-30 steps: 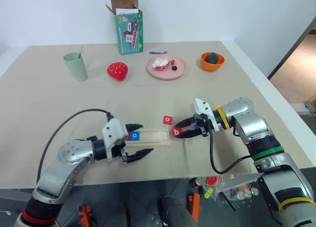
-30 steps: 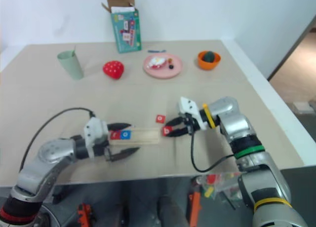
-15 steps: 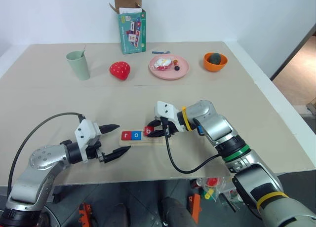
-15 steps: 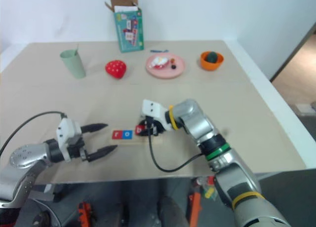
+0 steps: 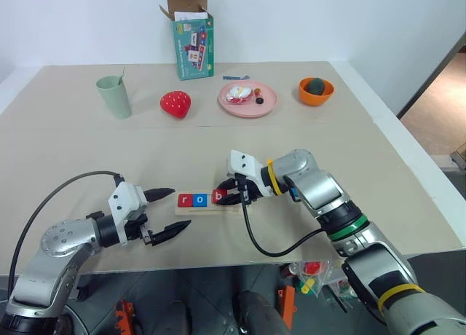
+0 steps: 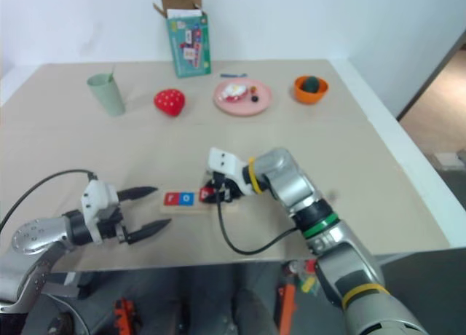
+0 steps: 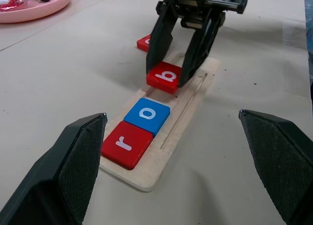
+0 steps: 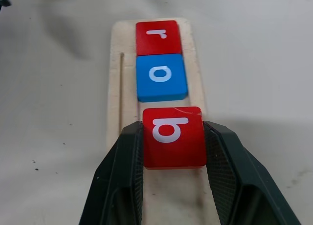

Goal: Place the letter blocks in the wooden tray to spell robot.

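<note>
The wooden tray (image 5: 231,208) lies near the table's front edge. In it sit a red "r" block (image 5: 186,200) and a blue "o" block (image 5: 200,200), side by side. My right gripper (image 5: 222,197) is shut on a red "b" block (image 8: 173,136), held low over the tray a small gap to the right of the "o". I cannot tell whether it touches the wood. Another red block (image 7: 144,41) lies on the table just beyond the tray. My left gripper (image 5: 178,209) stands open and empty, left of the tray.
Along the back stand a green cup (image 5: 114,96), a red strawberry toy (image 5: 175,103), a pink plate (image 5: 247,100) with bits on it, an orange bowl (image 5: 316,91) and a teal box (image 5: 193,35). A black cable loops from each wrist.
My right gripper has carried the red "b" block leftward from the table onto the tray. My left gripper has drawn back left, off the tray's end.
</note>
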